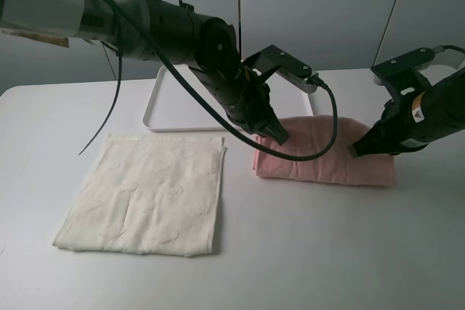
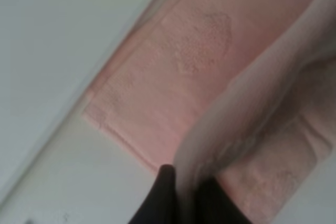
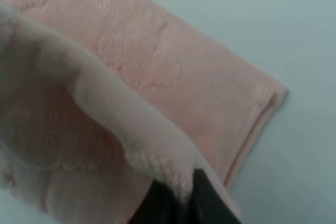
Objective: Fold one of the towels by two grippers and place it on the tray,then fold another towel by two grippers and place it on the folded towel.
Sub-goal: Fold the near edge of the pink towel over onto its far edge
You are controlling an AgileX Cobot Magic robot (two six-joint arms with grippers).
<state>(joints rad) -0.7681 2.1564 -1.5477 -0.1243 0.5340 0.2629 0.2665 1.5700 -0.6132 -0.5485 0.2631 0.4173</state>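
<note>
A pink towel (image 1: 327,154) lies on the table at the right, partly folded over itself. My left gripper (image 1: 278,136) is shut on its far left edge; the left wrist view shows the fingertips (image 2: 165,198) pinching a raised fold of pink towel (image 2: 184,61). My right gripper (image 1: 360,150) is shut on the towel's right part; the right wrist view shows its fingertips (image 3: 207,198) pinching a lifted fold of the towel (image 3: 173,77). A cream towel (image 1: 145,194) lies flat at the left. The white tray (image 1: 163,107) stands behind, empty where visible.
The left arm (image 1: 174,30) reaches across the middle over the tray. A black cable (image 1: 109,107) hangs from it to the left. The table's bare surface (image 1: 327,252) stretches in front of both towels.
</note>
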